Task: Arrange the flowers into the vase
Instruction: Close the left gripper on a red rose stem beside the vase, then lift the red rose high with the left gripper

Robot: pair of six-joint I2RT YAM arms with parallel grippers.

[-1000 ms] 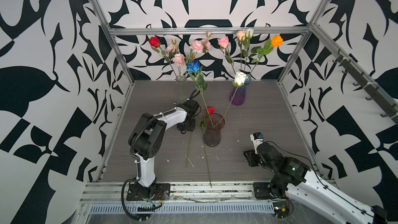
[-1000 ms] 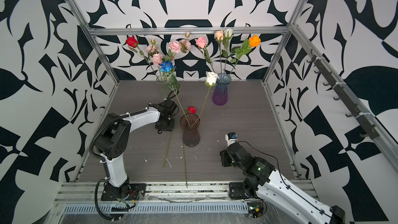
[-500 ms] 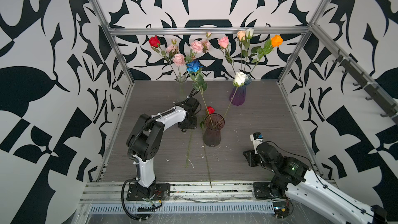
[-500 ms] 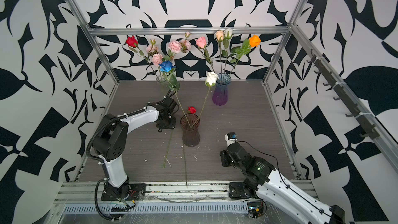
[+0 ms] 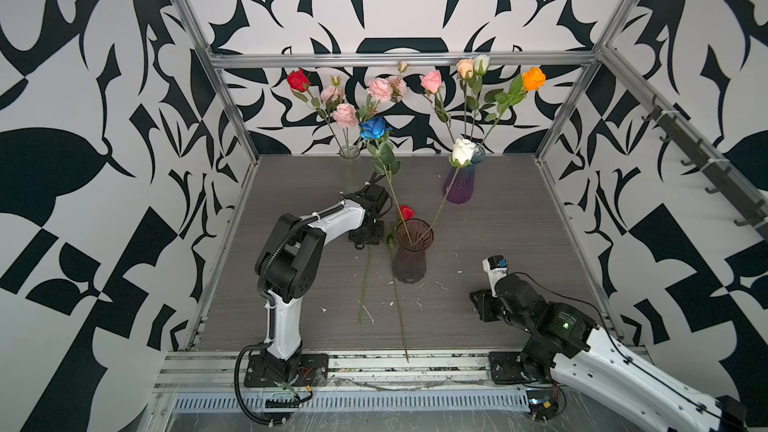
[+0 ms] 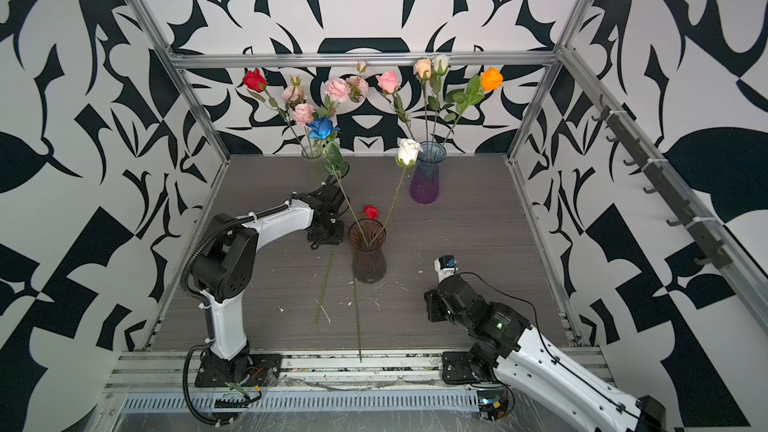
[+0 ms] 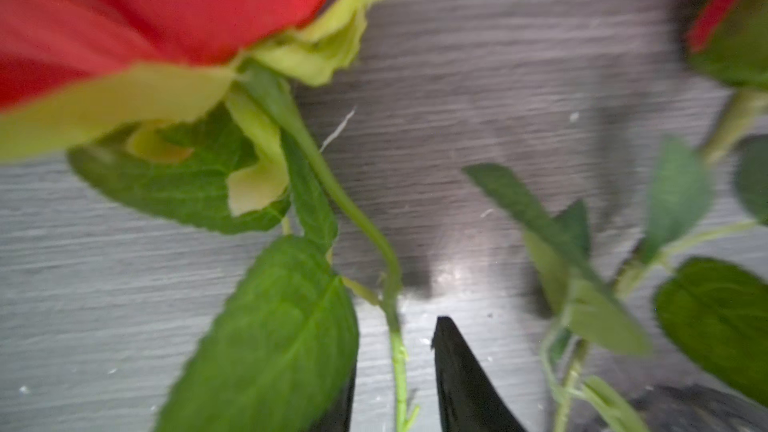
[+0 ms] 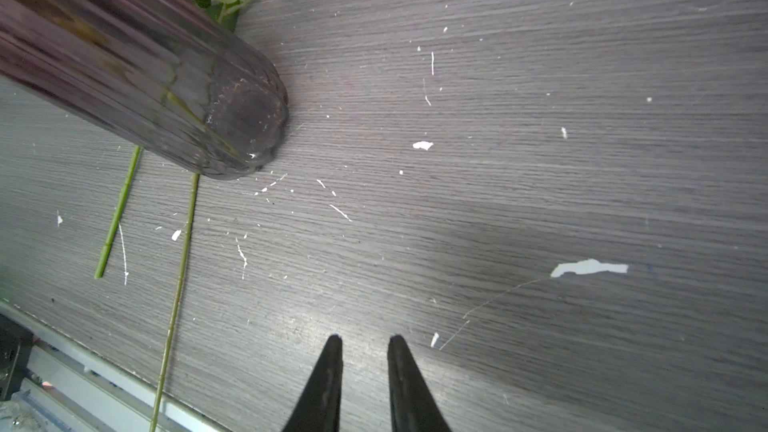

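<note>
**Flowers: three vases stocked, two stems on the table**

- Back left: a clear vase (image 5: pixel 350 158) stands upright. It holds a tall red rose (image 5: pixel 298 79) and several pink ruffled blooms (image 5: pixel 345 115).
- Left of centre: the left gripper (image 7: pixel 395 344) is low over the table (image 5: pixel 498 222), just beside the dark vase (image 5: pixel 409 261).
  - Its fingers are apart and straddle the green stem of a lying red rose (image 7: pixel 166 14), just below the leaves.
  - The left wrist view shows a gap between the stem and the finger seen in full. A leaf half hides the other finger.
  - In both top views this stem runs along the table toward the front edge.
- Beside it: a second lying red rose (image 5: pixel 406 213) has its bloom behind the dark vase. Its long stem passes the vase base and reaches the front rail (image 5: pixel 457 361).
- Centre: the dark vase is upright and holds two flowers. A blue rose (image 5: pixel 375 128) leans left and a white rose (image 5: pixel 463 151) leans right.
- Back right: a purple vase (image 5: pixel 459 189) stands upright. It holds a pink rose (image 5: pixel 431 81), a peach rose (image 5: pixel 465 68), a white bud (image 5: pixel 481 63) and an orange rose (image 5: pixel 533 78).
- Front right: the right gripper (image 8: pixel 365 338) points down at bare table, apart from the dark vase. Its fingers are narrowly apart with nothing between them.
</note>
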